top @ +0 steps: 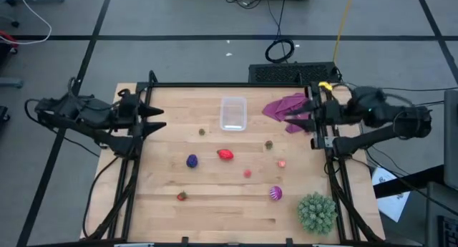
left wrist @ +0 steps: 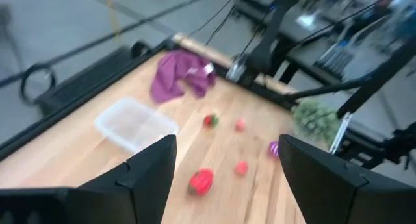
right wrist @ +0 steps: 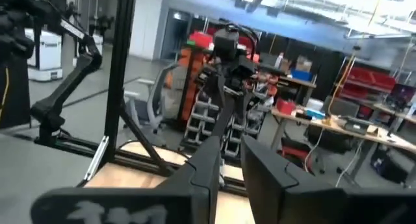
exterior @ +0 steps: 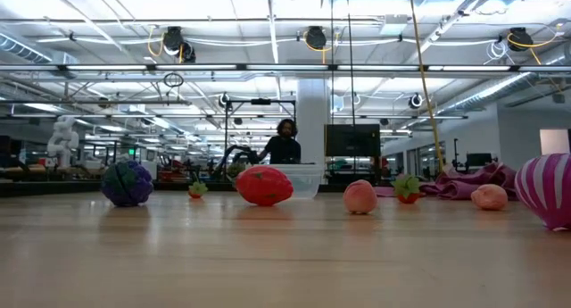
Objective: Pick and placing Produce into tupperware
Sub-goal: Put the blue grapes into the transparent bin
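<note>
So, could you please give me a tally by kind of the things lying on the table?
toy produce pieces: 8
clear container: 1
purple cloth: 1
green spiky ball: 1
Total: 11

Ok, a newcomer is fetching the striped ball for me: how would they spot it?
Start at the large green spiky ball in the table's corner on the right arm's side. Just beside it, towards the table's middle, lies the striped magenta ball, the only piece with pale stripes.
</note>
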Available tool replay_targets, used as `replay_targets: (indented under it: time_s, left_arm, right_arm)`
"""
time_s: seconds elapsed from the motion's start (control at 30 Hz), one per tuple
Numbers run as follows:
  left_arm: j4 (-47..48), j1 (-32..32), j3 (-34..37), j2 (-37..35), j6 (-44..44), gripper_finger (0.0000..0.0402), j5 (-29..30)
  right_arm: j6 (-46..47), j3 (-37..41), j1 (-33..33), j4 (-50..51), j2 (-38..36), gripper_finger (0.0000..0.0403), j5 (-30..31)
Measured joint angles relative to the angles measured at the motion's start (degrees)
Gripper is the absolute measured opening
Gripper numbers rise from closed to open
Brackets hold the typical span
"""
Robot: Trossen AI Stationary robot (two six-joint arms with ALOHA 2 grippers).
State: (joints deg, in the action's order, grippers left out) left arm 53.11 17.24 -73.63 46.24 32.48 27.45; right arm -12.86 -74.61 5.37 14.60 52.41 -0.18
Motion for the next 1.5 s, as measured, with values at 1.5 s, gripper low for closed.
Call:
replay_targets:
  time_s: [1.5]
  left_arm:
    - [29.76,5.06,-13.33,45.47,21.83,0.0273,-15.80]
  right_arm:
    - [16.72,-22.66,-0.02,39.62,8.43,0.0057,12.33]
